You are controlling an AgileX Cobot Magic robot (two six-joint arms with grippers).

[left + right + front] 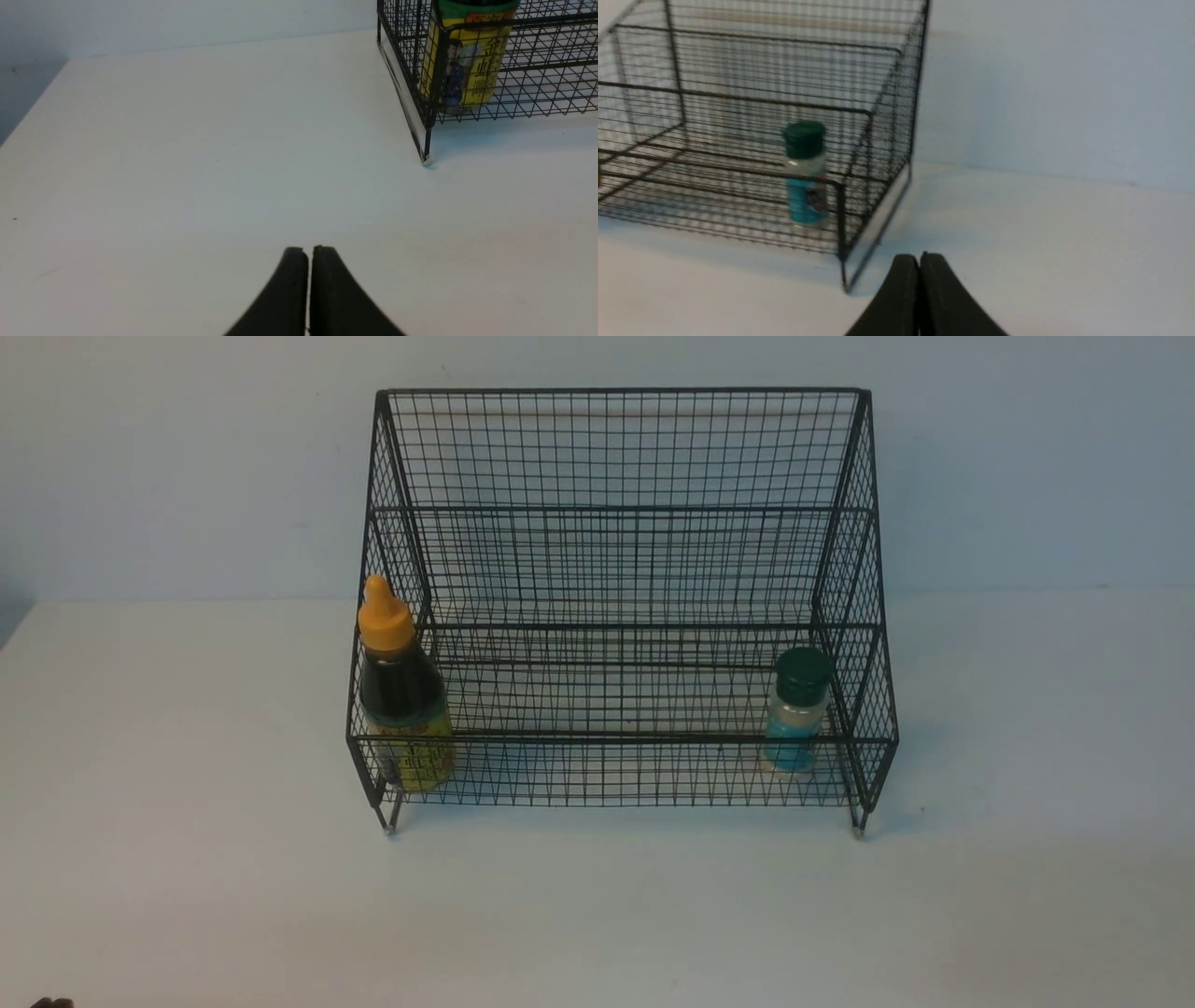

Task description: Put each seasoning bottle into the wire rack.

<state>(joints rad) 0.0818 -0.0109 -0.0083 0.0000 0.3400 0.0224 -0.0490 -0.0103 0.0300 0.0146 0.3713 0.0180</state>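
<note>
Front view: dark-liquid bottle with orange nozzle cap (402, 695) and green-lidded clear jar (796, 711) both stand upright in black wire-mesh rack (616, 457); left gripper (310, 249) and right gripper (919, 257) pressed together, empty; task appears complete.

1. Large wire-mesh rack (616, 569): black throughout, fine square grid pattern; pale metallic tips on its feet.
2. Tall bottle at left (403, 695): orange-yellow nozzle cap, dark brown-black liquid, yellow label with red-orange characters, a small dark printed figure and a green band at its top edge.
3. Small clear jar at right (796, 714): dark green lid, pale contents, teal label.
4. Table surface (187, 859): plain white.
5. Far wall (1027, 467): pale blue-grey.
6. Gripper fingers (327, 298): matte black.
</note>
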